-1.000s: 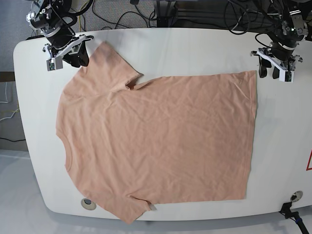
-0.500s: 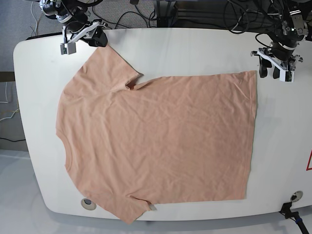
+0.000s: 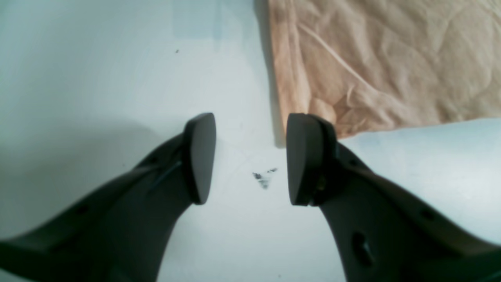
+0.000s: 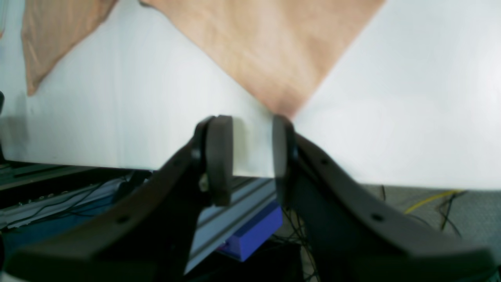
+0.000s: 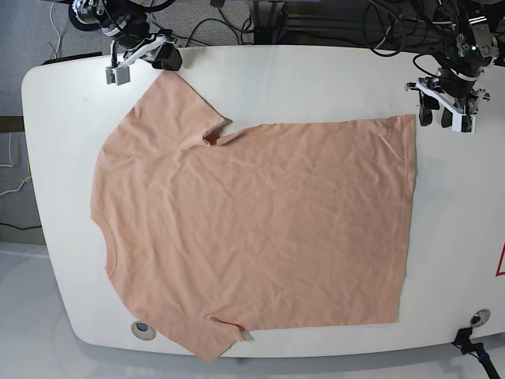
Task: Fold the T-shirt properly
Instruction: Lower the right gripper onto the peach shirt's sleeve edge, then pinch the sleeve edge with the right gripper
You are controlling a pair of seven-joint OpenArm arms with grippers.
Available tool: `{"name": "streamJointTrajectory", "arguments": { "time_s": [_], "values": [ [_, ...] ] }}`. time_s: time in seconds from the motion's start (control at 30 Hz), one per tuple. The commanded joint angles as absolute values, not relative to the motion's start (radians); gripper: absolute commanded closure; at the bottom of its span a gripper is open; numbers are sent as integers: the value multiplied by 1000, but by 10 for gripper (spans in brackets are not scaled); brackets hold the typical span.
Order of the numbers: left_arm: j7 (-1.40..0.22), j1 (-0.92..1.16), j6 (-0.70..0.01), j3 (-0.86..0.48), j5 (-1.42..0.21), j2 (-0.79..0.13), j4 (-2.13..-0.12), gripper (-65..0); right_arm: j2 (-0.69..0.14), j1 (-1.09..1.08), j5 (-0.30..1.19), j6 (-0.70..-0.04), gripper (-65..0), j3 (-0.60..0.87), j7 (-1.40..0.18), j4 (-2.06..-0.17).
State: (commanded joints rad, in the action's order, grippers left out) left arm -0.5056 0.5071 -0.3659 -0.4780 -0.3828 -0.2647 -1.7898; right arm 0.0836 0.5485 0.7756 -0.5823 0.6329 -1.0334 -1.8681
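The T-shirt [image 5: 260,213] lies spread on the table [image 5: 316,87], plain side up. Left end effector [image 3: 250,160]: fingers apart, positioned just beside the T-shirt's upper corner at base-view right — no fabric between them. Right end effector [image 4: 252,160]: fingers apart, at the T-shirt's sleeve tip at base-view upper left; contact with the fabric cannot be determined.

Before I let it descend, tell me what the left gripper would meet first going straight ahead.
Probably the white tabletop, seen between the open fingers of the left gripper. The T-shirt's corner lies close by one finger; depth is unclear, so it might brush that.
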Motion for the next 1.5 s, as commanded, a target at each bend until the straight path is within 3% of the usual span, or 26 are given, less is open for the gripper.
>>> {"name": "streamJointTrajectory", "arguments": {
  "time_s": [0.4, 1.5],
  "values": [
    [-506, 507, -366, -476, -383, -265, -1790, -271, 56, 495, 774, -579, -175, 737, -1035, -1802],
    [-506, 484, -366, -475, -378, -265, -1788, -271, 62, 495, 774, -579, -175, 696, -1058, -1678]
  ]
}}
